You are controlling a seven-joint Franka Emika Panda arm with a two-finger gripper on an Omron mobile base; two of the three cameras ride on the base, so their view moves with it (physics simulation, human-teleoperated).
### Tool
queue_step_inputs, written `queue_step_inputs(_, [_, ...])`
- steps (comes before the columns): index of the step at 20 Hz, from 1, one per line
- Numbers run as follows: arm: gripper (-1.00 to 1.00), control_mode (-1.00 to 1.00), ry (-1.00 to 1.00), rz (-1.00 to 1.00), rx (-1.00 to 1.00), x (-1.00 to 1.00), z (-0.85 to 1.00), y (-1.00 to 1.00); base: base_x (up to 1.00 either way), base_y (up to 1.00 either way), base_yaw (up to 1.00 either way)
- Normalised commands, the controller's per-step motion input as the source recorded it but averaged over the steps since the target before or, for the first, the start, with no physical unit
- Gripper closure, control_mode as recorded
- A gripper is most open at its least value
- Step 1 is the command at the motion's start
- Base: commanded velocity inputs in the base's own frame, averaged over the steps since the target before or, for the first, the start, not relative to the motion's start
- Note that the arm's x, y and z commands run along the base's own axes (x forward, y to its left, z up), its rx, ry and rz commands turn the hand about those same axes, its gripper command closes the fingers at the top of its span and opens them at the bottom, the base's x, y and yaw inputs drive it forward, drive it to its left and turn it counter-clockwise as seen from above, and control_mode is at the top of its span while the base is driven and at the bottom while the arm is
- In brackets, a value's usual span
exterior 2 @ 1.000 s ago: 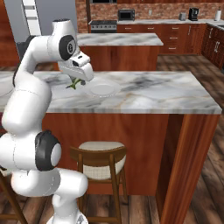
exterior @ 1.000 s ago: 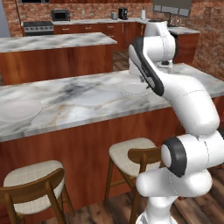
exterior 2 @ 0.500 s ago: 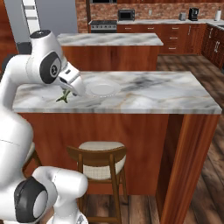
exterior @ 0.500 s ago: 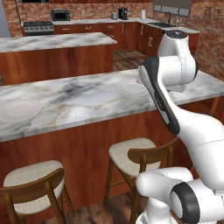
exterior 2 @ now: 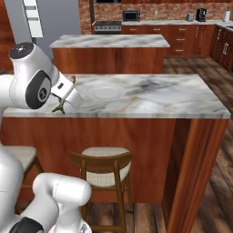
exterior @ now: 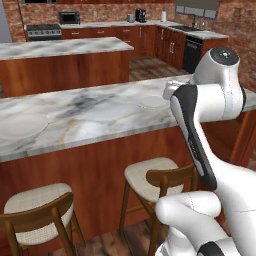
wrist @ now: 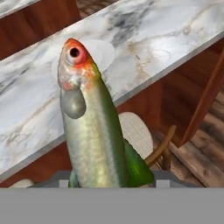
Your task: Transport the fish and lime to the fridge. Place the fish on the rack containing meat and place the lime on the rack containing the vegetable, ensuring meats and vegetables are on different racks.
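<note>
Gripper (exterior 2: 63,105): we see it pinching the fish (wrist: 94,127).
Position: beside the marble counter (exterior 2: 150,98), above a stool (wrist: 138,131).

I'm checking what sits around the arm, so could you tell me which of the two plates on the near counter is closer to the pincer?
The plate just beside the pincer holding the fish; the other plate lies far along the counter.

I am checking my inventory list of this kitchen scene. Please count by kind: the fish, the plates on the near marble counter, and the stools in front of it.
fish: 1
plates: 2
stools: 2
Total: 5
</note>
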Motion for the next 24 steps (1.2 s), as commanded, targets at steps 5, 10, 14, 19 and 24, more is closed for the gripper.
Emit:
queue_step_inputs(5, [1.0,1.0,-0.08,0.01,0.02,-0.4,0.35,-0.09,-0.14,-0.12,0.0])
queue_step_inputs(10, [1.0,1.0,0.0,0.0,0.0,0.0,0.0,0.0,-0.51,-0.73,0.0])
queue_step_inputs(14, [1.0,1.0,0.0,0.0,0.0,0.0,0.0,0.0,-0.44,-0.87,0.0])
queue_step_inputs(19, [1.0,1.0,0.0,0.0,0.0,0.0,0.0,0.0,-0.39,-0.95,0.0])
queue_step_inputs(24, [1.0,1.0,0.0,0.0,0.0,0.0,0.0,0.0,-0.1,-1.0,0.0])
